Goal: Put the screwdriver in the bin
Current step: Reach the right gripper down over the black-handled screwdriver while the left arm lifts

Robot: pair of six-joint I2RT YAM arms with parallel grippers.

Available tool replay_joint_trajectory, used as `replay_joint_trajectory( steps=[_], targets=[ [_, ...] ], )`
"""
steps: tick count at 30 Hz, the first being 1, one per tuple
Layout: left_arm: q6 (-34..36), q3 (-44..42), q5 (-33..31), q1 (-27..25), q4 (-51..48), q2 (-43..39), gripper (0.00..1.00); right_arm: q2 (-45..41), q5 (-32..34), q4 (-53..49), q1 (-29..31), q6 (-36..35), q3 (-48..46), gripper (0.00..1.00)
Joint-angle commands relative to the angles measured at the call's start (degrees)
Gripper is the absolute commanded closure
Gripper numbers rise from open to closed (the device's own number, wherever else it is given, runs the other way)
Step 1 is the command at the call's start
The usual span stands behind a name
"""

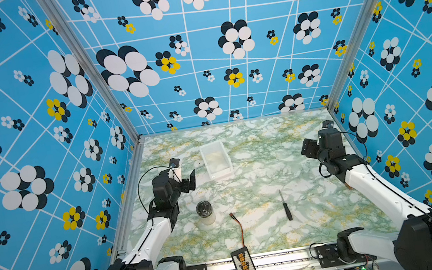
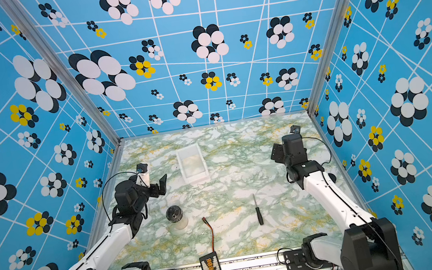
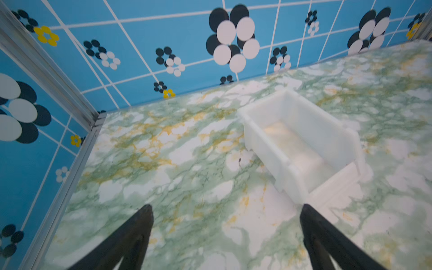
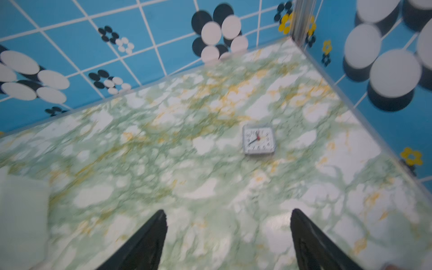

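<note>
In both top views we look down on the table (image 1: 258, 170) from high over its near edge, facing the bin (image 1: 216, 160) and the wall behind it, sharing nearly everything. Our left wrist view shares the bin (image 3: 301, 145), low and close. Our blurred right wrist view faces the corner to the right of the bin, a clock (image 4: 258, 140) ahead.

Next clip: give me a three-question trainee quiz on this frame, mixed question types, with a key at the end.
1. True or false: the screwdriver lies inside the bin.
2. Which lies nearest the screwdriver? A) jar B) wire C) bin
3. What does the right gripper hold?

Key
1. False: it lies on the table, apart from the bin.
2. B
3. Nothing: its fingers stand apart over bare table.
</note>
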Motion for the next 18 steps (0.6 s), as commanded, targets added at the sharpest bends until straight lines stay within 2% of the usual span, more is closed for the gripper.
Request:
replay_joint_trajectory(
  steps=[1, 3, 6, 10, 12, 15, 18],
  targets=[
    [4.6, 4.3, -4.5, -0.3, -20.4, -2.5, 0.01, -0.2, -4.4, -23.1, 4.2, 8.4, 1.9, 0.21],
    [5.8, 6.6, -5.8, -0.3, -26.1, -4.2, 0.01, -0.3, -7.0, -27.5, 8.5, 10.4, 1.6, 0.29],
    [6.9, 10.6, -6.3, -0.3, -34.0, -5.3, 0.01, -0.8, -6.6, -31.6, 16.3, 14.5, 0.1, 0.29],
    [7.5, 16.8, -5.0, -0.3, -42.8, -5.9, 0.01, -2.0, -8.4, -31.2, 23.8, 19.4, -4.3, 0.31],
    [9.1, 20.2, -2.0, -0.3, -47.2, -6.0, 0.01, -1.7, -9.6, -30.3, 26.6, 20.7, -6.3, 0.33],
    [12.4, 24.2, 3.9, -0.3, -52.7, -6.2, 0.00, -0.3, -7.4, -29.8, 29.5, 21.4, -7.2, 0.34],
    [13.5, 28.2, 7.1, -0.5, -58.1, -5.4, 0.01, 1.6, -8.1, -27.6, 30.8, 21.4, -7.8, 0.34]
  ],
)
